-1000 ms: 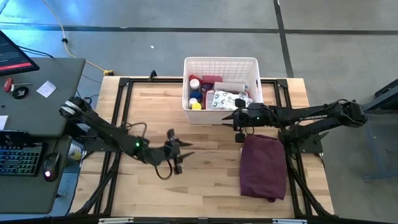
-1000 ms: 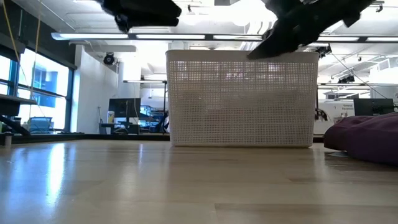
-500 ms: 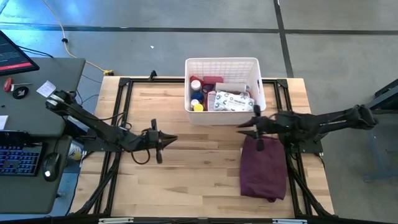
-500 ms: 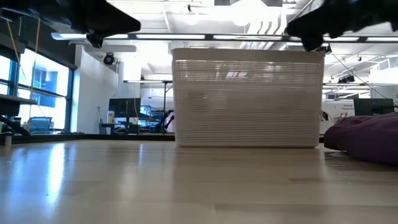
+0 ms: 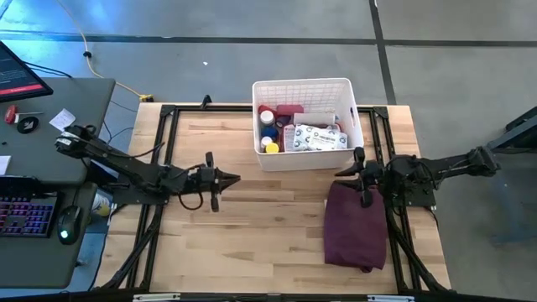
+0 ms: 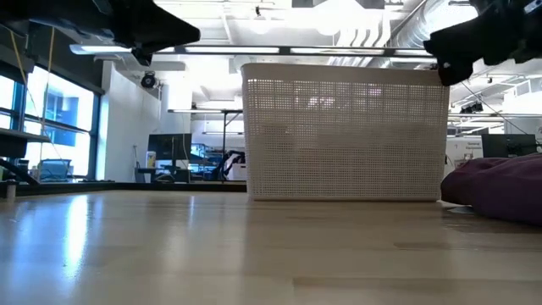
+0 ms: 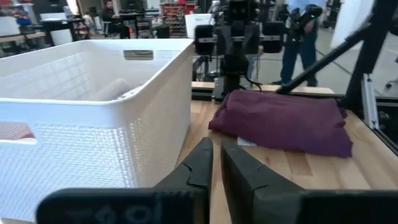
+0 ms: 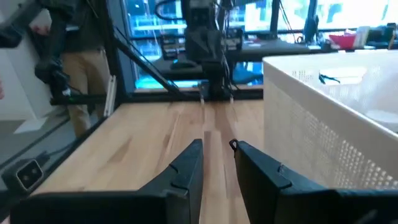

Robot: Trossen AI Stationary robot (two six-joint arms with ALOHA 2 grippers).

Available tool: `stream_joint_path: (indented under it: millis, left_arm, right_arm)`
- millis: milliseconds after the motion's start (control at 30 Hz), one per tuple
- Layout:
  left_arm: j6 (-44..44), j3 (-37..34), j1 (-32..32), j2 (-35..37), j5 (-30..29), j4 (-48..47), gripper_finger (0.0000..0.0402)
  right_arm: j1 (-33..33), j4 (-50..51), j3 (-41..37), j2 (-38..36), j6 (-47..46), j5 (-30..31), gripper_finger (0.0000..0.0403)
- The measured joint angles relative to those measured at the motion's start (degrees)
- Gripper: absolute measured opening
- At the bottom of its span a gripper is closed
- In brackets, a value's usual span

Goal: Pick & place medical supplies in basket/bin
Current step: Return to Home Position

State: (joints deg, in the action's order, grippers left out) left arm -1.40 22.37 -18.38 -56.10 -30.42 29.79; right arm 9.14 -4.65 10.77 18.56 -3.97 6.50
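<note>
The white lattice basket stands on the table's far middle and fills only the middle to right-middle of the low view. Medical supplies lie inside it: small bottles, a red case, a white printed packet. My left gripper hovers left of the basket, pointing right, shut and empty. My right gripper hovers near the basket's near right corner, above the maroon cloth's far edge, pointing left, its fingers a narrow gap apart and empty.
A folded maroon cloth lies on the table's right side, near the right arm. Bare wood stretches across the middle and near left of the table. A desk with a keyboard stands beyond the left edge. People stand in the room behind.
The right gripper has drawn back from the basket's near wall toward the table's right. The left gripper has moved toward the far edge and a little left. The basket has slid slightly toward the table's right.
</note>
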Motion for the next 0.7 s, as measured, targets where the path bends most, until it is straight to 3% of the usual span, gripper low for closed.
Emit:
stream_joint_path:
  millis: [233, 433, 700]
  left_arm:
    - [0.04, 0.02, 0.76, 0.2, 0.07, -1.6, 0.0053]
    - [0.07, 0.02, 0.76, 0.25, 0.07, -4.16, 0.0022]
    - [-1.27, 0.02, 0.74, 0.66, 1.81, -7.47, 0.0063]
  right_arm:
    - [0.03, -1.24, -3.8, 0.23, -2.79, -6.17, 0.0083]
    - [1.63, -3.89, -4.23, 0.09, -1.07, -3.39, 0.0083]
    - [5.67, -6.92, -4.21, 0.08, -0.11, -1.78, 0.0083]
